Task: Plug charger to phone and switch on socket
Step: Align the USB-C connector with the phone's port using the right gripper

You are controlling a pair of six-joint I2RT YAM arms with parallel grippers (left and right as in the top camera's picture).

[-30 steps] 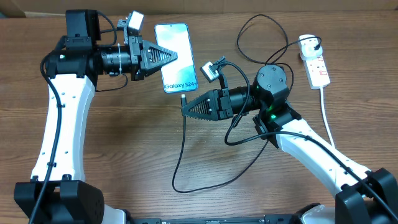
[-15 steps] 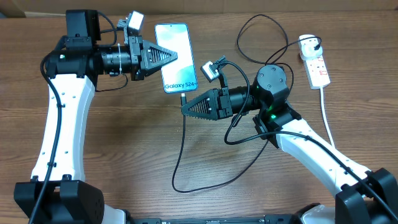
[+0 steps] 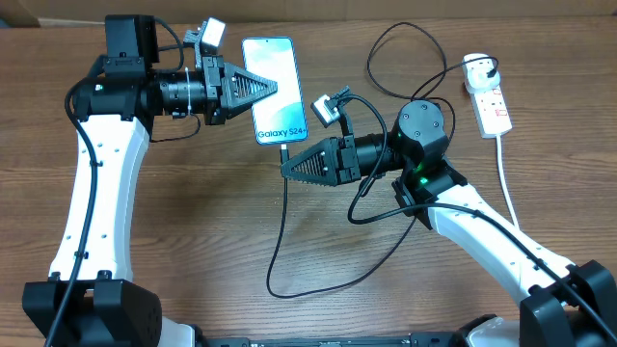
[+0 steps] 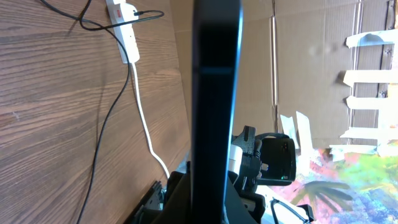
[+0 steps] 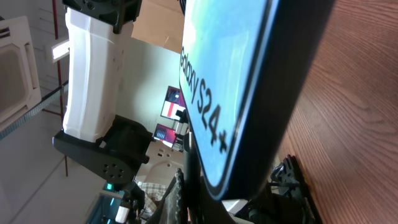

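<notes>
The phone [image 3: 280, 60] with its light blue "Galaxy S24+" screen is held above the table, my left gripper [image 3: 271, 89] shut on its left edge. In the left wrist view the phone [image 4: 215, 87] stands edge-on between the jaws. My right gripper [image 3: 285, 170] is shut on the charger's connector tip [image 3: 284, 151], which sits right at the phone's bottom edge. The right wrist view shows the phone [image 5: 217, 87] close above that gripper [image 5: 239, 200]. The black charger cable [image 3: 278, 241] loops across the table to its plug [image 3: 479, 67] in the white socket [image 3: 494, 104].
The socket's thick white cord [image 3: 508, 188] runs toward the front right behind my right arm. A cardboard wall [image 3: 386, 10] borders the far edge of the wooden table [image 3: 193, 222]. The charger cable's slack lies in a loop at the front centre.
The left gripper and the phone have shifted very slightly to the right. The right gripper and the cable have not visibly moved.
</notes>
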